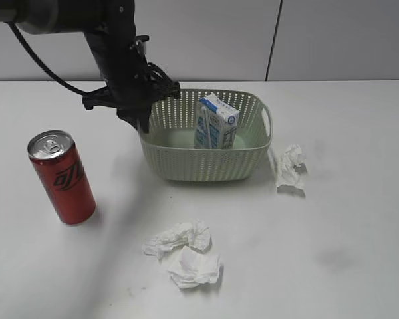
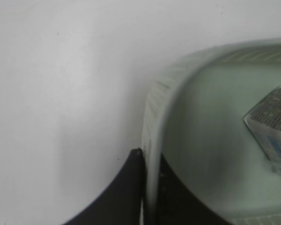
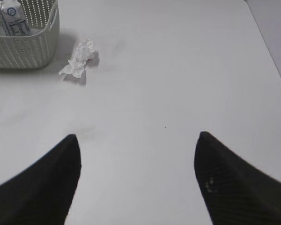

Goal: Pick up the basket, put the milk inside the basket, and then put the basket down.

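Observation:
The pale green basket [image 1: 206,159] stands at the middle of the white table. The blue-and-white milk carton [image 1: 216,123] stands upright inside it. My left gripper [image 1: 143,123] is shut on the basket's left wall; in the left wrist view the rim [image 2: 154,122] runs between my two black fingers [image 2: 150,161], and the milk [image 2: 271,122] shows at the right. My right gripper [image 3: 138,140] is open and empty over bare table, out of the exterior view. The basket [image 3: 23,47] and milk [image 3: 11,18] show at the top left of the right wrist view.
A red soda can [image 1: 61,176] stands upright at the left front. Crumpled tissues [image 1: 183,252] lie in front of the basket. Another tissue [image 1: 291,167] lies to the basket's right, also seen in the right wrist view [image 3: 77,63].

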You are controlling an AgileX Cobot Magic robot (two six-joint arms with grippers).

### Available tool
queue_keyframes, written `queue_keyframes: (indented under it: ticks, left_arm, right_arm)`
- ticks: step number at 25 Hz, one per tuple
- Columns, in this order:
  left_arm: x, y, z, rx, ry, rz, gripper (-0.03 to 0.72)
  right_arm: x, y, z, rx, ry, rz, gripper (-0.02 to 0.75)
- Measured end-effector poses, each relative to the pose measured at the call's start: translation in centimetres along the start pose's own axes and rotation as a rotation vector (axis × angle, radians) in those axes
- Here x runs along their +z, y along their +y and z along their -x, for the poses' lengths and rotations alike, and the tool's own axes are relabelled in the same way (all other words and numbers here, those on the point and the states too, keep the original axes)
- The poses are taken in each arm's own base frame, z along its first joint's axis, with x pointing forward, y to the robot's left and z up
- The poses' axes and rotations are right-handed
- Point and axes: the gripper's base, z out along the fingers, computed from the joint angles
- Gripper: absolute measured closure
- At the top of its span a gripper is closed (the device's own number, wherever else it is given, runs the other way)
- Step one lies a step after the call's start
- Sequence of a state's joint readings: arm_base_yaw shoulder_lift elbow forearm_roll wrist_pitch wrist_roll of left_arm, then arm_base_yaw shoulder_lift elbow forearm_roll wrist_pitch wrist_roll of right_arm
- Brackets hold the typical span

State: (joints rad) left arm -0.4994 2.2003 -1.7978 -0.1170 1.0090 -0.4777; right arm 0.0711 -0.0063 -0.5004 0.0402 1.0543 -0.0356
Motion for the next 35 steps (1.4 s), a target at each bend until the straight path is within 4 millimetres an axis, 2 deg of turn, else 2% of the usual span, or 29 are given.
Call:
queue_keyframes:
  ticks: [5, 8, 10, 14, 17, 20, 26, 30, 35]
  left_arm:
    - [0.0, -0.1, 0.2, 0.004, -0.020, -0.013, 0.674]
    - [0.0, -0.6, 0.2, -0.005, -0.021, -0.062, 0.603]
    - [-0.3, -0.9, 0.3, 0.005, -0.029, -0.093, 0.485]
    - [-0.4, -1.1, 0.4, 0.012, -0.037, -0.113, 0.204]
    - [-0.8, -1.1, 0.3, 0.015, -0.037, -0.114, 0.075]
    - [-2.8, -0.8, 0.7, 0.009, -0.068, -0.130, 0.042]
    - [-10.4, 1.4, 3.0, 0.086, -0.178, -0.219, 0.036]
    - [-14.2, 4.6, 4.2, 0.164, -0.186, -0.192, 0.036]
    - [-17.0, 10.1, 5.7, 0.119, -0.249, -0.151, 0.038]
  right_arm:
    - [0.0, 0.0, 0.0, 0.000, 0.000, 0.000, 0.165]
    - [0.0, 0.0, 0.0, 0.001, -0.001, 0.000, 0.165]
    - [0.0, 0.0, 0.0, 0.001, -0.001, 0.000, 0.165]
    - [0.0, 0.0, 0.0, 0.001, -0.001, 0.000, 0.165]
    - [0.0, 0.0, 0.0, 0.001, -0.001, 0.000, 0.165]
    - [0.0, 0.0, 0.0, 0.001, -0.001, 0.000, 0.165]
    - [0.0, 0.0, 0.0, 0.001, -0.001, 0.000, 0.165]
    - [0.0, 0.0, 0.0, 0.001, -0.001, 0.000, 0.165]
    - [0.0, 0.0, 0.0, 0.001, -0.001, 0.000, 0.165]
